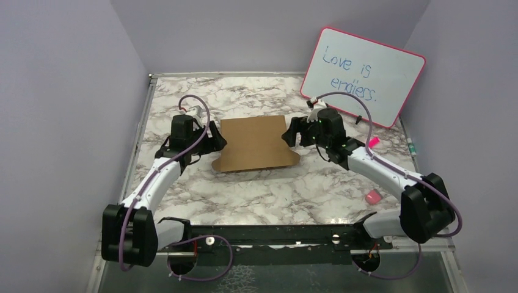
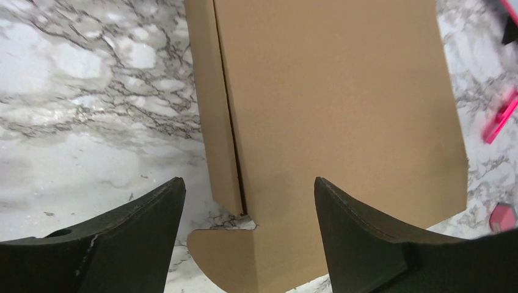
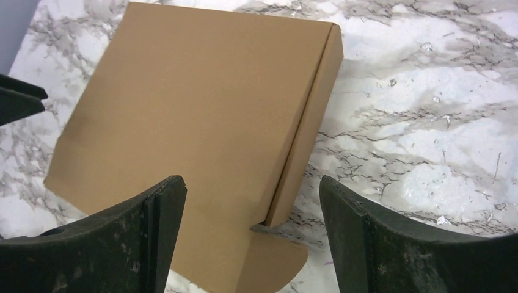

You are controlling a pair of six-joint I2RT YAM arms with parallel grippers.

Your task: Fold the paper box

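Box: the flat brown cardboard paper box (image 1: 255, 144) lies mid-table on the white marbled tabletop (image 1: 244, 189), with rounded tabs at its near corners.
Left claw: the left gripper (image 1: 215, 139) is right at the box's left edge, jaws spread wide and gripping nothing.
Right claw: the right gripper (image 1: 288, 135) faces the right edge, also wide and empty, the cardboard just ahead of its fingers.

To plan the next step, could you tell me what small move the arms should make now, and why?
Probably ease both grippers inward a little and close on the side edges of the paper box. The left gripper and right gripper sit at opposite ends with jaws open, each edge lined up between them, nothing gripped yet.
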